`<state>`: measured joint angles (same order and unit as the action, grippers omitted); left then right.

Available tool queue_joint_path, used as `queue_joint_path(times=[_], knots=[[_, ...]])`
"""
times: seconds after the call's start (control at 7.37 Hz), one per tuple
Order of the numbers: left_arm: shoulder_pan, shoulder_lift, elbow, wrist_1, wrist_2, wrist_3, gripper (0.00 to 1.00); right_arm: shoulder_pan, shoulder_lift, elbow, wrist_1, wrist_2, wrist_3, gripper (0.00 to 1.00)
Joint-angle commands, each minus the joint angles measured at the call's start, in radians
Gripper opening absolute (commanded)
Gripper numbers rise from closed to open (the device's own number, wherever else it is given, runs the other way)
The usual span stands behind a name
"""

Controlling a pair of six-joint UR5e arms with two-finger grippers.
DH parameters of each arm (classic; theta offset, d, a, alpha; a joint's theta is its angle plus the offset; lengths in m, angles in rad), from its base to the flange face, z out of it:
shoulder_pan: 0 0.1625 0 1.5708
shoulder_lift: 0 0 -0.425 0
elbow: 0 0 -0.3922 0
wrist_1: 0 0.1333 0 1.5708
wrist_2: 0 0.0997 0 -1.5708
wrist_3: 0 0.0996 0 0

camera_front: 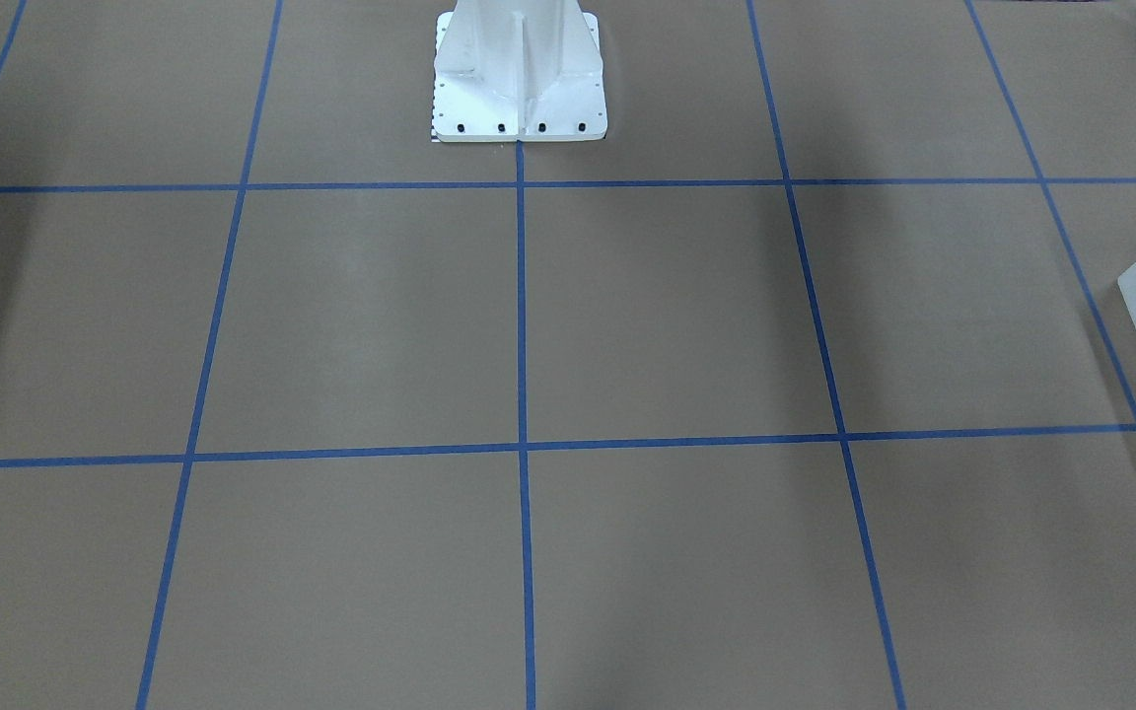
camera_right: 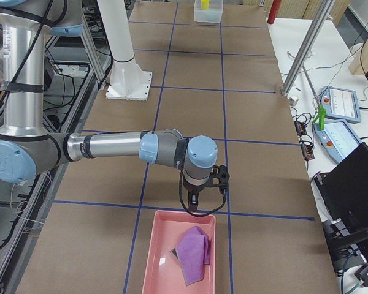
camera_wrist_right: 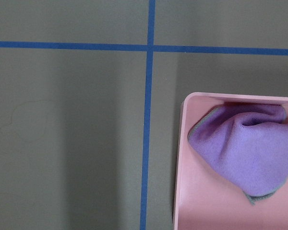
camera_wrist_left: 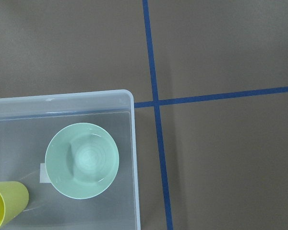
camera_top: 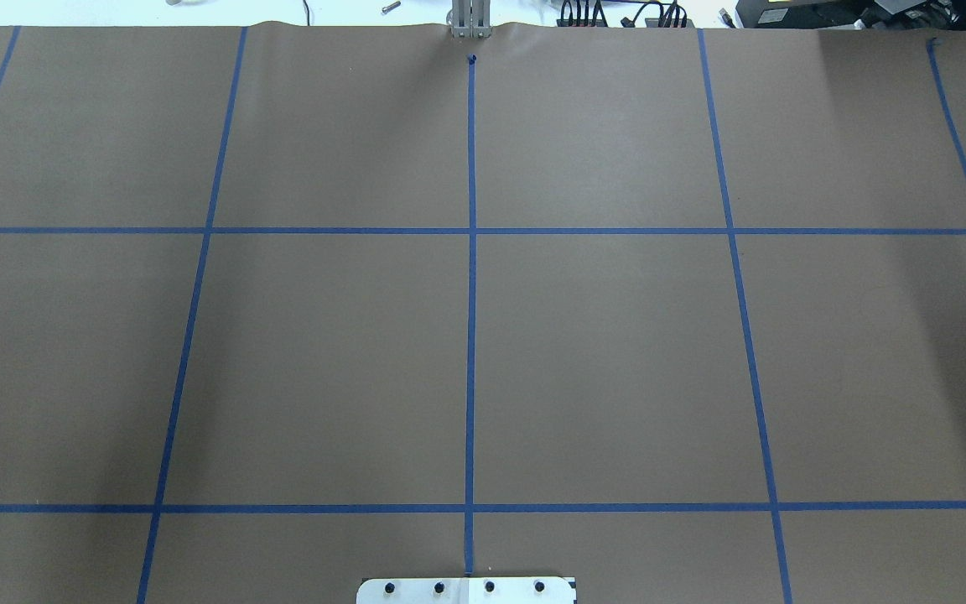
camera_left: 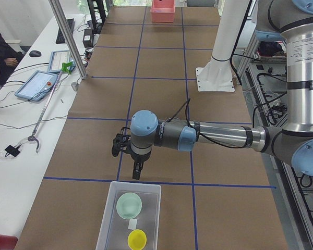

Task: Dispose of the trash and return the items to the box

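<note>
Paper (camera_top: 617, 361), brown and gridded with blue tape (camera_top: 471, 335), fills most of what we see. At the robot's left end sits the box (camera_wrist_left: 86, 95), holding the mint bowl (camera_wrist_left: 82, 160) and the yellow cup (camera_left: 136, 239), mouths up and apart. A pink tray (camera_wrist_right: 181, 172) at the right end holds a purple cloth (camera_right: 193, 254). The left gripper (camera_left: 138, 169) hangs beside the box rim, the right gripper (camera_right: 193, 202) beside the tray; both hold nothing, though we cannot tell either's opening.

Your worktop (camera_top: 324, 361) is brown, gridded with blue tape (camera_top: 471, 335). The frosted-white box (camera_wrist_left: 77, 98) holds a mint-green bowl (camera_wrist_left: 82, 160) and a yellow cup (camera_wrist_left: 5, 208). The pink tray (camera_wrist_right: 192, 191) holds a purple cloth (camera_wrist_right: 240, 148).
</note>
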<state>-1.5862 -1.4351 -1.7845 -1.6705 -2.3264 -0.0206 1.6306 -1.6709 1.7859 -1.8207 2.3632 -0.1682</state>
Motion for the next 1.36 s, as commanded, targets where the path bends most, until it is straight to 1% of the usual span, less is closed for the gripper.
queue_joint_path(times=[0.0,1.22], knots=[[0.0,0.001,0.019,-0.002,0.001,-0.001,0.98,0.0,0.0,0.003,0.001,-0.001,-0.001,1.0],[0.0,-0.005,0.023,0.002,0.019,0.001,0.98,0.002,-0.003,0.004,0.008,-0.002,-0.001,1.0]])
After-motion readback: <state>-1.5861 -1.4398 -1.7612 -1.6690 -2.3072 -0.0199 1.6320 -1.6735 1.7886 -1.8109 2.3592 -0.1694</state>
